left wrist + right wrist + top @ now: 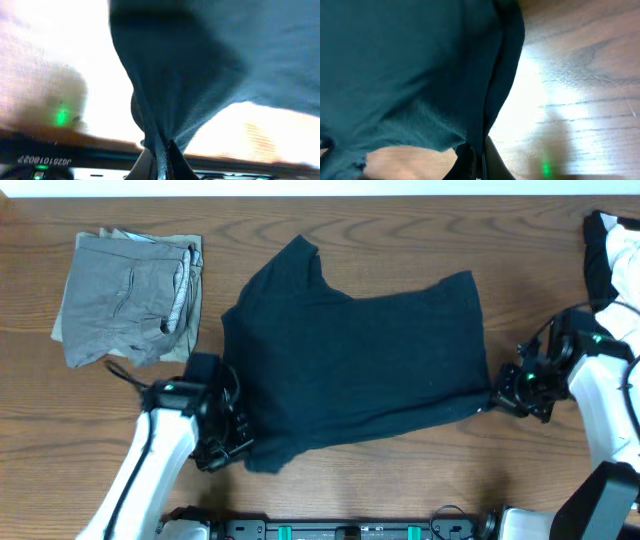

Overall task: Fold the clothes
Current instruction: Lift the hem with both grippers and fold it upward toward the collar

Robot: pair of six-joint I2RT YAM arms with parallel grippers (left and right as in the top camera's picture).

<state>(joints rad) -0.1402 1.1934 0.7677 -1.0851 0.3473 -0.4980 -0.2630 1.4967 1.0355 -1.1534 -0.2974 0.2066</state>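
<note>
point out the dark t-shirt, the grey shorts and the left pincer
dark t-shirt [360,370]: overhead view, middle of its body
grey shorts [125,300]: overhead view, centre of the folded pile
left pincer [235,445]: overhead view, between its fingertips, at shirt corner

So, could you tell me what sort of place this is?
Likely a robot lab workbench set up for laundry folding: a wood-grain table, the left gripper and right gripper pinching a dark T-shirt, folded grey shorts beside it.
</note>
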